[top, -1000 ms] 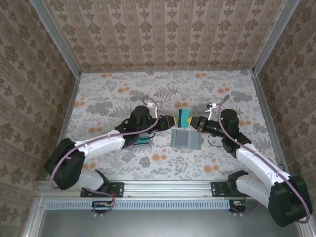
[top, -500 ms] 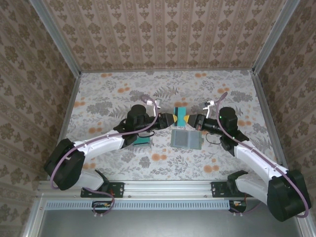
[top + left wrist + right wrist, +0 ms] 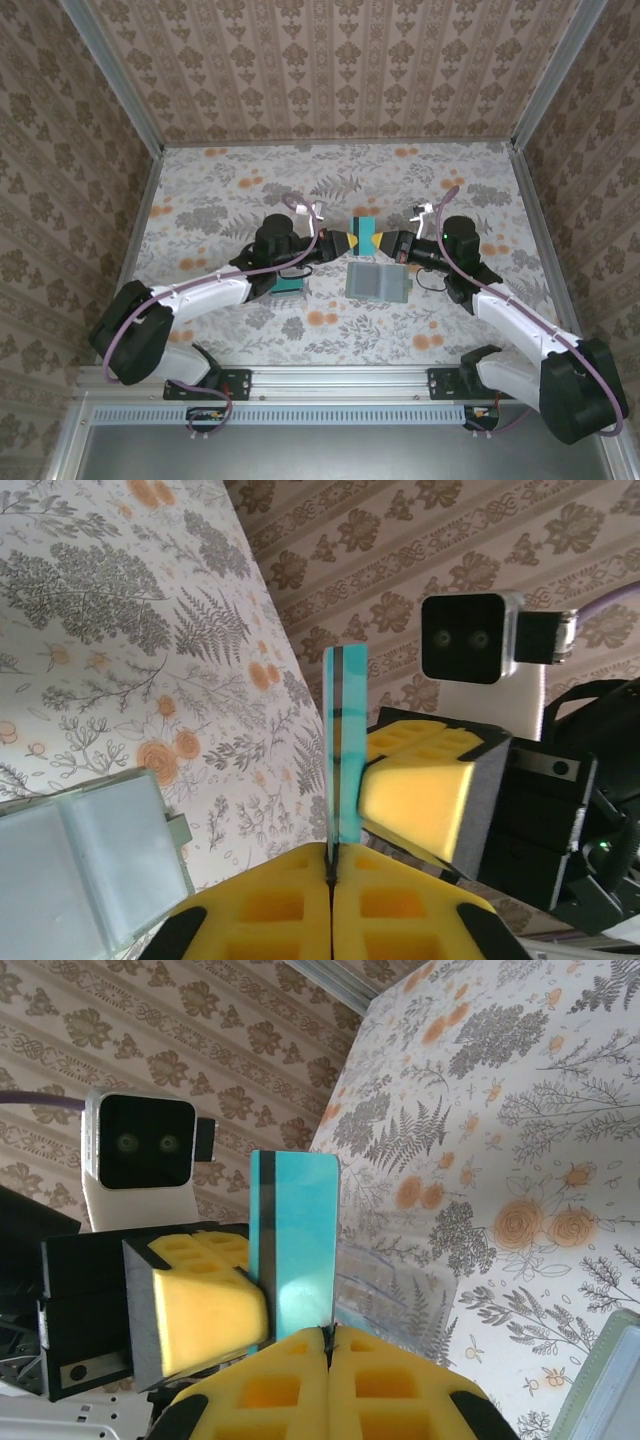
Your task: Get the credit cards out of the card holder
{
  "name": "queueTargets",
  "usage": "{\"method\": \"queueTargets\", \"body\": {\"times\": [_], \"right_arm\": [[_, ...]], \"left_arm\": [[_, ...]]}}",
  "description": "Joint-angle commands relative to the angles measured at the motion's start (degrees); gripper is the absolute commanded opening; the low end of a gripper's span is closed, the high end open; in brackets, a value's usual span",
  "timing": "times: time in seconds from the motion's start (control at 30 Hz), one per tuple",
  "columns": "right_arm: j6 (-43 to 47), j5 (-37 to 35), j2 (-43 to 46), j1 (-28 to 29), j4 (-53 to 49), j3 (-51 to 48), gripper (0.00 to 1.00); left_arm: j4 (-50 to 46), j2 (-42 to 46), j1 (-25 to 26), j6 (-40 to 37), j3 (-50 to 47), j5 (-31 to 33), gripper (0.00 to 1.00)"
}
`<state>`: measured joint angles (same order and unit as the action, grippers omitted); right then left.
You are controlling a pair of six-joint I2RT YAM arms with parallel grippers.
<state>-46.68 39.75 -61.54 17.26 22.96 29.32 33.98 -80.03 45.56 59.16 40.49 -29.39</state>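
Note:
A teal credit card point(image 3: 367, 236) is held upright above the table between both grippers. My left gripper point(image 3: 351, 243) is shut on its left edge, and in the left wrist view the card point(image 3: 346, 750) stands edge-on out of the closed yellow jaws point(image 3: 332, 868). My right gripper point(image 3: 386, 243) is shut on the opposite edge, with the card's face point(image 3: 297, 1245) rising from its closed jaws point(image 3: 328, 1338). The grey-blue card holder point(image 3: 377, 282) lies open on the table just below the grippers, also visible in the left wrist view point(image 3: 85, 860).
A clear plastic tray point(image 3: 400, 1305) lies on the floral table under the left arm, with a teal card point(image 3: 290, 285) at it. Patterned walls close the table on three sides. The back half of the table point(image 3: 330, 175) is free.
My left gripper has closed onto the card's left edge. The right gripper, holding the card, lifted it slightly toward the left gripper.

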Motion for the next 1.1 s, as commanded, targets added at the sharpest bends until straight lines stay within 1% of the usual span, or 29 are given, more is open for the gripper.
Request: {"method": "queueTargets", "body": {"times": [0.0, 0.03, 0.07, 0.1, 0.13, 0.17, 0.23, 0.27, 0.3, 0.43, 0.53, 0.63, 0.7, 0.77, 0.83, 0.87, 0.93, 1.0, 1.07], "right_arm": [[1.27, 1.06, 0.03, 0.62, -0.65, 1.09, 0.17], [1.81, 0.10, 0.38, 0.67, -2.06, 1.18, 0.40], [2.33, -0.79, 0.81, 0.67, -3.31, 1.25, 0.57], [2.97, -1.82, 1.42, 0.61, -4.81, 1.26, 0.70], [3.66, -2.96, 2.12, 0.60, -6.17, 1.26, 0.78], [4.14, -4.12, 2.86, 0.66, -7.57, 1.35, 0.84], [5.58, -7.05, 4.43, 0.60, -11.11, 1.68, 0.99], [6.23, -8.12, 5.02, 0.76, -12.34, 1.79, 1.00], [7.09, -9.17, 5.61, 0.76, -13.76, 1.92, 1.00], [8.86, -11.35, 6.00, 1.79, -16.46, 2.45, 1.00], [9.64, -12.73, 5.56, 3.02, -17.55, 3.15, 1.00], [10.35, -14.04, 5.71, 4.12, -17.51, 3.20, 1.00], [10.94, -14.77, 6.03, 4.59, -17.41, 3.05, 1.00], [11.47, -15.53, 6.41, 4.74, -17.46, 2.79, 1.00], [11.91, -15.89, 6.97, 4.72, -17.42, 2.21, 1.00], [11.96, -16.07, 7.32, 4.73, -17.40, 1.95, 1.00], [12.26, -16.41, 7.98, 4.73, -17.25, 1.24, 1.00], [12.55, -16.55, 8.55, 4.72, -16.95, 0.70, 1.00], [12.66, -16.72, 9.07, 4.72, -16.61, 0.07, 1.00]], "left_arm": [[3.57, 0.18, 0.04, 0.19, -0.24, -2.22, 0.02], [3.05, 0.43, -0.15, 0.12, -0.32, -2.13, 0.01], [2.59, 0.65, -0.33, 0.05, -0.52, -2.07, 0.00], [1.97, 1.27, -0.67, 0.00, -0.79, -1.89, 0.00], [1.11, 1.94, -0.93, -0.20, -1.13, -1.67, 0.00], [-0.13, 2.79, -1.29, -0.60, -1.44, -1.40, 0.00], [-5.29, 5.49, -1.92, -2.76, -1.64, -0.45, 0.00], [-9.08, 6.93, -2.05, -4.32, -1.37, 0.17, 0.00], [-14.72, 8.99, -2.06, -7.44, -0.59, 1.42, 0.00], [-39.49, 16.64, -1.97, -19.81, 3.13, 9.29, 0.00], [-53.27, 21.05, -2.06, -27.90, 5.43, 15.41, 0.00], [-64.62, 23.19, -1.97, -35.32, 7.84, 22.07, 0.00], [-69.42, 23.53, -1.78, -39.24, 8.94, 26.73, 0.00], [-72.30, 23.13, -0.77, -42.99, 9.54, 32.58, 0.00], [-74.16, 22.65, 1.39, -48.60, 10.51, 37.53, 0.00], [-74.31, 22.67, 2.57, -51.84, 10.64, 38.55, 0.00], [-74.11, 23.03, 5.43, -61.68, 10.22, 38.66, 0.00], [-74.40, 23.27, 8.08, -69.36, 9.75, 40.22, 0.00], [-75.00, 22.99, 9.17, -75.14, 9.44, 42.17, 0.00]]}}
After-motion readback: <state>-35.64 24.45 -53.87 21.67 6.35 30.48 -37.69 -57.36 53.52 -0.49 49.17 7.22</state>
